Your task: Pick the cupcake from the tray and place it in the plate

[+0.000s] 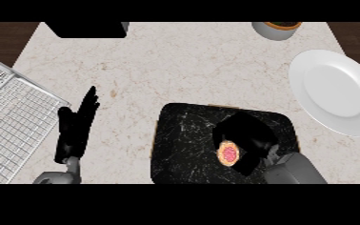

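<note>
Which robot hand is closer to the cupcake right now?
Right. The right robot hand is over the tray, curled round the cupcake. The left robot hand rests open over the counter, left of the tray and apart from it.

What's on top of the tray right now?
The cupcake, pink top showing, with the right hand at it. The hand hides the cupcake's sides and the tray beneath.

We log the left hand [76, 124] at lower left, fingers straight, pointing up. The right hand [243, 132] curls round the cupcake [228, 153]; its grey forearm [295, 169] enters from lower right.
</note>
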`<state>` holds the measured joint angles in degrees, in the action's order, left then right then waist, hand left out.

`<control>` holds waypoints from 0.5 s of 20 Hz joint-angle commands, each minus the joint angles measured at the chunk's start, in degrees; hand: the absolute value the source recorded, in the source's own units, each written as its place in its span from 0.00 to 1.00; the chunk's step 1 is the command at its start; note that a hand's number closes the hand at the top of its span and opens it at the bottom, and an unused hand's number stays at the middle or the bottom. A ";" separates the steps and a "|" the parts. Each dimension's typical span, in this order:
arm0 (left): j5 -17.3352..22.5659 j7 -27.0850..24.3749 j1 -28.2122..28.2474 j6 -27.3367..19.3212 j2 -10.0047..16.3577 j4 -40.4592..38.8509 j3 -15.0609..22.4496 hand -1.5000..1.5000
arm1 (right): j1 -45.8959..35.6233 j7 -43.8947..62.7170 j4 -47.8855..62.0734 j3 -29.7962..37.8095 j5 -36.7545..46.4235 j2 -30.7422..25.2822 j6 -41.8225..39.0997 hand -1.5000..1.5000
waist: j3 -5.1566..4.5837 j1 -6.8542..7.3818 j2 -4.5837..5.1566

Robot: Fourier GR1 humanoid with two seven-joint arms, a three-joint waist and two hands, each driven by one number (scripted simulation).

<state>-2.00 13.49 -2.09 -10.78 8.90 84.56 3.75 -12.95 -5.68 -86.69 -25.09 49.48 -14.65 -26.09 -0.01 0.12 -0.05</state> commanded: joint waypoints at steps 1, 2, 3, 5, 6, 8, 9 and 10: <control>1.45 -0.60 -0.01 1.05 0.50 0.23 -1.38 0.50 | -5.03 5.07 9.21 7.98 1.14 3.04 5.36 1.00 | 0.04 0.80 0.33; 0.40 -1.03 -0.34 0.05 -0.02 -0.55 -0.92 0.50 | -3.05 5.45 9.67 11.41 0.82 1.07 8.18 1.00 | 0.06 0.26 0.42; -0.71 -0.92 0.59 -0.52 -0.21 0.24 0.08 0.50 | -3.55 7.88 11.56 14.76 0.42 1.06 9.60 1.00 | 0.10 0.44 0.48; -0.46 -0.46 -0.06 0.02 -0.29 0.10 0.38 0.50 | -6.14 14.23 14.84 21.39 -0.03 1.12 11.95 1.00 | 0.12 0.51 0.76; -0.41 -0.55 -0.62 -0.13 -0.81 0.62 0.67 0.50 | -10.50 16.27 17.02 24.58 -0.95 2.21 13.28 1.00 | 0.14 1.59 0.95; -0.44 -1.31 0.34 0.20 -0.89 0.15 0.87 0.50 | -11.38 16.57 18.87 26.45 1.77 -0.20 18.87 1.00 | 0.09 1.13 0.64; -0.34 -2.80 1.27 0.37 -0.40 -0.53 0.21 0.50 | -10.28 15.29 19.21 27.26 3.26 -2.10 22.48 1.00 | 0.08 0.86 0.57; -0.08 -0.73 0.24 0.63 0.09 -0.36 -0.22 0.50 | -12.14 19.42 18.13 24.87 6.02 1.18 24.46 1.00 | 0.04 0.77 0.30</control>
<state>-2.18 12.46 -1.69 -10.51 8.68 84.55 3.87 -21.65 8.46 -71.07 -3.30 51.62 -14.24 -9.39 0.06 0.93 0.45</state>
